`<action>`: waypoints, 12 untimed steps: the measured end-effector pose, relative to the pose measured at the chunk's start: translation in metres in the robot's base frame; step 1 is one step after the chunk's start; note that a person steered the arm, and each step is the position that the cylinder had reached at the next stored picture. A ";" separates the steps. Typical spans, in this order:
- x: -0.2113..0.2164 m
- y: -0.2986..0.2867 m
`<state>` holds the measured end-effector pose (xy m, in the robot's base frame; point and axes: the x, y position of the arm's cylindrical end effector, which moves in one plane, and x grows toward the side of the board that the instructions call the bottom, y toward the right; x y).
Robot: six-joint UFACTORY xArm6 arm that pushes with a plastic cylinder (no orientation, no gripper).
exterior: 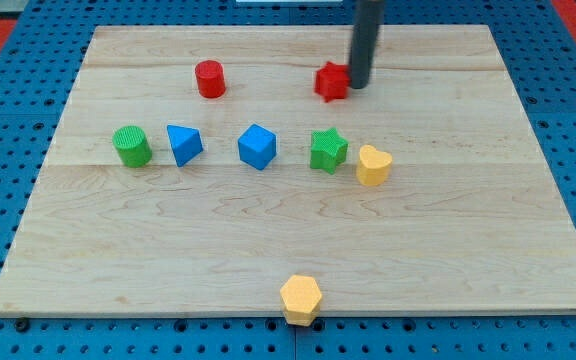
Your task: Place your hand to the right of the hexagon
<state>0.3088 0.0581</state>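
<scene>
The yellow hexagon (pixel 301 297) lies at the view's bottom edge of the wooden board, near the middle. My tip (pixel 358 86) is at the view's top, right beside a red star block (pixel 333 82), touching or nearly touching its right side. My tip is far from the hexagon, well above it and a little to the right.
A red cylinder (pixel 210 79) lies at the top left. A row across the middle holds a green cylinder (pixel 132 146), a blue triangular block (pixel 184 144), a blue cube-like block (pixel 257 146), a green star (pixel 328 150) and a yellow heart (pixel 373 165). The wooden board (pixel 468 250) rests on a blue pegboard.
</scene>
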 end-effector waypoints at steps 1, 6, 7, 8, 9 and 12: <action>0.001 -0.043; 0.304 0.119; 0.310 0.098; 0.310 0.062; 0.310 0.058; 0.310 -0.061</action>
